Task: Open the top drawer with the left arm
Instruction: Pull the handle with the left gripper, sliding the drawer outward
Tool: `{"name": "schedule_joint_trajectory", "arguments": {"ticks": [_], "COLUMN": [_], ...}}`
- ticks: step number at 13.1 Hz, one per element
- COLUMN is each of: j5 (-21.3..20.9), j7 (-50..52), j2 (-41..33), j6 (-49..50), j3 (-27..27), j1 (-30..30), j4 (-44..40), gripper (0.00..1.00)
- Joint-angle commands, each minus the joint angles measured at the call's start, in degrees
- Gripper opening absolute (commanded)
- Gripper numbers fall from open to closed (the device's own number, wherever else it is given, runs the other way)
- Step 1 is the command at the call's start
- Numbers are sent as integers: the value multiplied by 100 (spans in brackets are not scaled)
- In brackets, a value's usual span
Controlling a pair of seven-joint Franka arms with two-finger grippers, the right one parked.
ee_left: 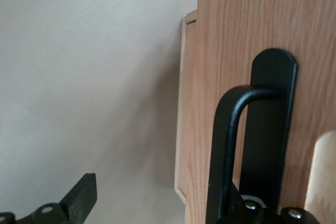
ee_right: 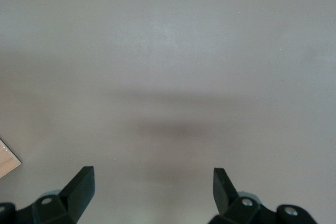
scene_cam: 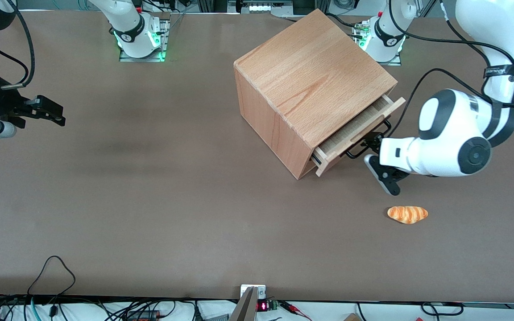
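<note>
The left arm [scene_cam: 455, 133] is reaching in with its gripper [scene_cam: 370, 148] at the black bar handle [ee_left: 227, 145] of the partly pulled-out top drawer [scene_cam: 358, 133]; its fingers are spread wide.

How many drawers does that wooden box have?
1 shows: the top drawer, pulled partly out of the cabinet, the left arm's hand at its black handle. Others may be hidden beneath.
</note>
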State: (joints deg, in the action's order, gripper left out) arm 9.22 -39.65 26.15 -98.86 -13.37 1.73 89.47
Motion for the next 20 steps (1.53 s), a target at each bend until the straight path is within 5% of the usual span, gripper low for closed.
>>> {"name": "schedule_joint_trajectory", "arguments": {"ticks": [1, 20], "j5": [-61, 211], "j7": [-271, -271], "j2": [250, 1102], "j6": [16, 640], "j3": [-8, -16], "j1": [160, 802], "j4": [-333, -1598], "gripper": [100, 100]}}
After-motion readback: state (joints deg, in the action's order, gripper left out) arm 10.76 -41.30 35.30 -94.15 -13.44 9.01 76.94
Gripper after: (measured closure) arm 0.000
